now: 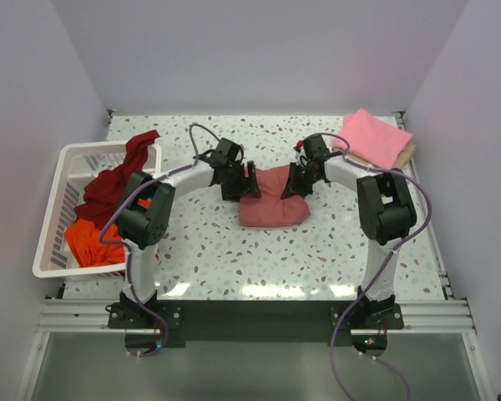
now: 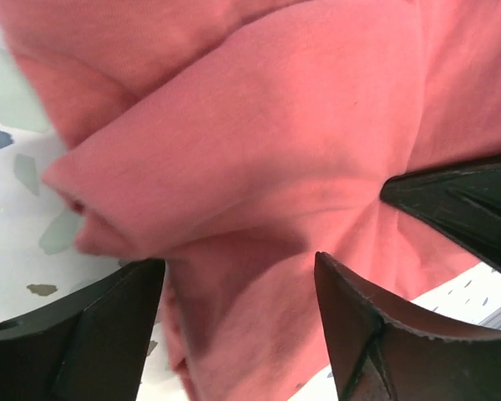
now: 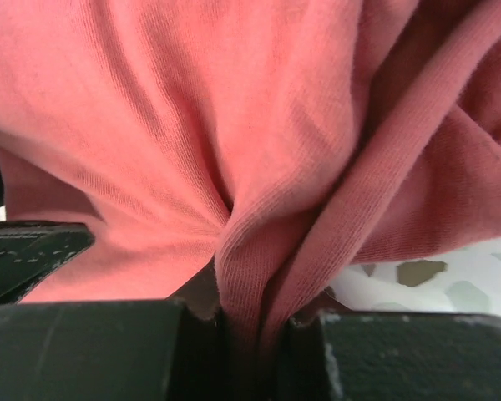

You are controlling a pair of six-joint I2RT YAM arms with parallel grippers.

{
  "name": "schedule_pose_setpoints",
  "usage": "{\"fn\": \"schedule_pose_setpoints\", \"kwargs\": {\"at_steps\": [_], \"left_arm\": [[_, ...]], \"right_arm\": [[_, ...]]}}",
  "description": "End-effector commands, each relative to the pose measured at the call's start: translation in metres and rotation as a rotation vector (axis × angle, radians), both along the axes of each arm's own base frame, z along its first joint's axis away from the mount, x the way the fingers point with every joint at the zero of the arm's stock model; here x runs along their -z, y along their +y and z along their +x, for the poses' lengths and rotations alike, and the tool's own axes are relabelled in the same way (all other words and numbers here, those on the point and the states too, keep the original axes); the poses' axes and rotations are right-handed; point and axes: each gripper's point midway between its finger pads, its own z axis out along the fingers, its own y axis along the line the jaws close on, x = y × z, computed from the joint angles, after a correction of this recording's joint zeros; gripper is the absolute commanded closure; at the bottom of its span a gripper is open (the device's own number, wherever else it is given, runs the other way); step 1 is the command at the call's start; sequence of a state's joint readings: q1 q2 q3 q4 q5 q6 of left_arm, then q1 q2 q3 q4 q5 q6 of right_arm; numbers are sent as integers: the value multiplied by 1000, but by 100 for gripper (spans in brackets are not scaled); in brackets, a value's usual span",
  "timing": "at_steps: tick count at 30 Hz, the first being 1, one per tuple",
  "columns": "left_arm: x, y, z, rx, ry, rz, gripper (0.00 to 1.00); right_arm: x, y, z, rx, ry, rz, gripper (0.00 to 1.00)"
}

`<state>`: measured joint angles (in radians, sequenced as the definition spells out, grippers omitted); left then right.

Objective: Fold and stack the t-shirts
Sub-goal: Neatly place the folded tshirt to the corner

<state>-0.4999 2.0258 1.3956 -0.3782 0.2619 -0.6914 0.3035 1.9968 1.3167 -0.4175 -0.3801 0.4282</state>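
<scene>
My right fingers pinch a fold of the rose-red t-shirt, which lies mid-way across the counter. My left fingers are spread around its left edge. I should keep left open and draw the shirt with right alone.

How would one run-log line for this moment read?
stage: folding | left fingers: open, astride rose-red shirt | right fingers: shut on rose-red shirt | pink shirt: folded, far right
</scene>
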Motion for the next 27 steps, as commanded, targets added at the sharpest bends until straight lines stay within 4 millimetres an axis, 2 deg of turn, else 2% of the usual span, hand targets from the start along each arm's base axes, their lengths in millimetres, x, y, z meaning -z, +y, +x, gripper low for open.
{"fn": "schedule_pose_setpoints", "kwargs": {"at_steps": [1,2,4,5,6,9,13,17,18,20,21,22,23,24,25,26,27], "left_arm": [[-25,9,11,-14,-39,5,22],[-37,11,12,-17,-57,-1,21],[-50,18,14,-30,-75,-10,19],[-60,22,12,-37,-90,-15,19],[-65,26,10,-41,-99,-12,18],[-75,42,-1,-57,-109,1,17],[-74,61,-24,-71,-87,42,17],[-66,81,-56,-97,-46,76,17],[-63,83,-62,-102,-32,77,17],[-54,90,-77,-110,0,91,17],[-52,92,-80,-118,9,94,17],[-49,94,-85,-122,19,98,17],[-46,97,-92,-131,31,100,17],[-45,99,-96,-137,37,104,17],[-43,101,-100,-141,46,108,17],[-40,105,-107,-146,56,113,17],[-39,107,-110,-155,60,120,17]], "right_arm": [[0,-28,12,22,-6,-145,100],[-7,-30,18,24,-22,-145,100],[-28,-38,37,39,-68,-148,100],[-33,-42,40,41,-64,-156,100],[-52,-42,57,49,-115,-148,100],[-79,-51,83,62,-176,-141,100],[-100,-68,116,97,-236,-151,100],[-118,-86,151,164,-300,-145,100],[-133,-90,164,183,-344,-146,100],[-134,-101,179,214,-363,-154,100],[-148,-106,191,231,-408,-151,100],[-153,-114,198,254,-419,-148,100],[-145,-119,206,265,-412,-145,100],[-161,-131,216,298,-450,-129,100],[-164,-136,221,310,-461,-121,100],[-158,-144,227,326,-456,-118,100],[-169,-148,233,338,-485,-108,100]]}}
